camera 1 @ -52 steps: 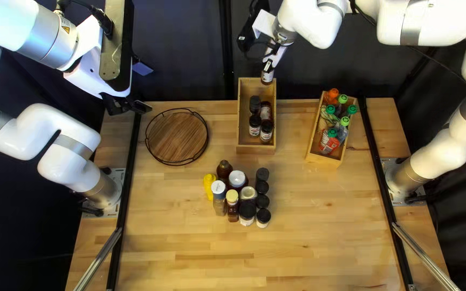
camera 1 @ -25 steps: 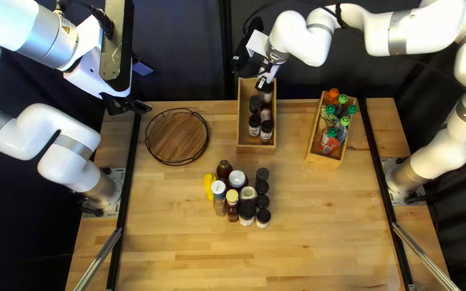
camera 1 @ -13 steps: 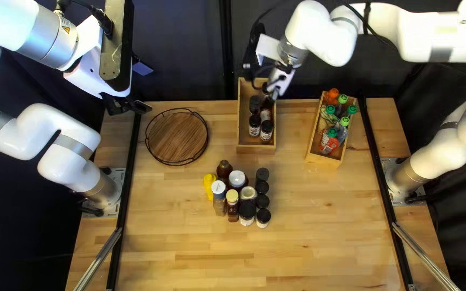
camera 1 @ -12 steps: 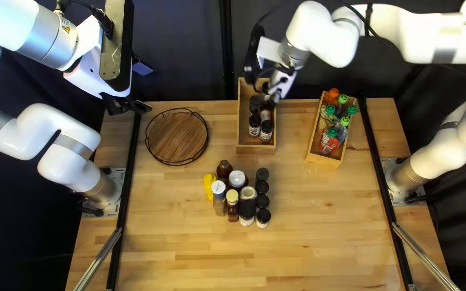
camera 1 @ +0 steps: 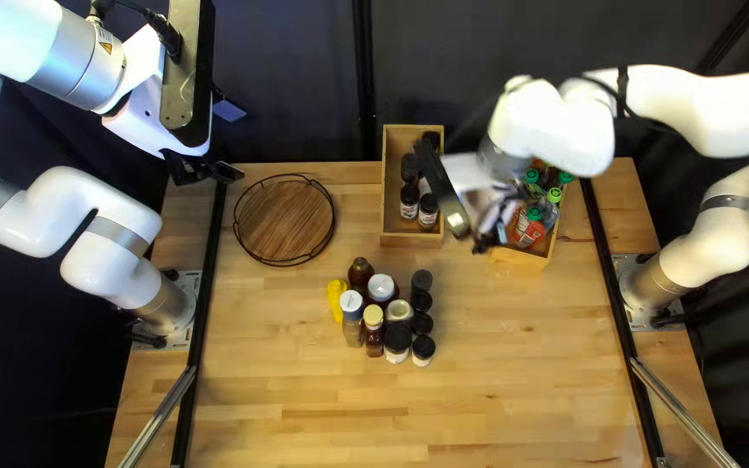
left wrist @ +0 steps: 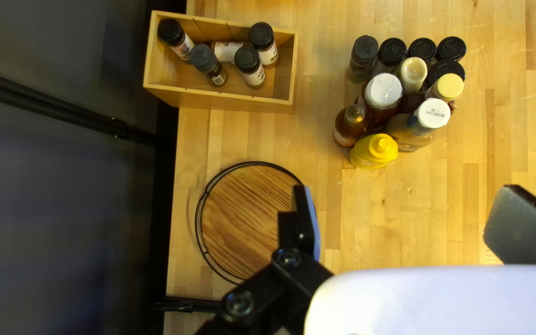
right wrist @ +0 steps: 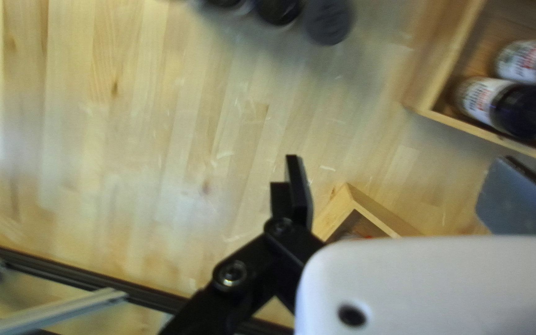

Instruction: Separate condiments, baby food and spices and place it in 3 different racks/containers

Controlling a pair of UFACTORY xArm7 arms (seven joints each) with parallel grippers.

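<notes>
My left gripper [camera 1: 210, 170] hangs beyond the table's far-left corner; in its wrist view the gripper [left wrist: 398, 217] is open over the round wooden tray [left wrist: 243, 217]. My right gripper [camera 1: 478, 232] is between the two wooden boxes; in its own view the gripper [right wrist: 395, 189] stands open, holding nothing. Dark-capped spice jars [camera 1: 409, 201] fill part of the middle box [camera 1: 413, 239]. Green- and orange-capped bottles [camera 1: 532, 230] stand in the right-hand box [camera 1: 522, 257], partly hidden by my right arm. A yellow mustard bottle [camera 1: 336, 298], brown bottles and black-lidded jars [camera 1: 422, 349] cluster mid-table.
Black rails [camera 1: 210, 295] run along both sides of the table. A dark curtain [camera 1: 292, 87] hangs behind the far edge. My right arm reaches across above the right-hand box.
My right gripper let go of a dark-capped jar inside the middle box, then moved rightward and nearer, out over the table. My left arm and the mid-table cluster stayed still.
</notes>
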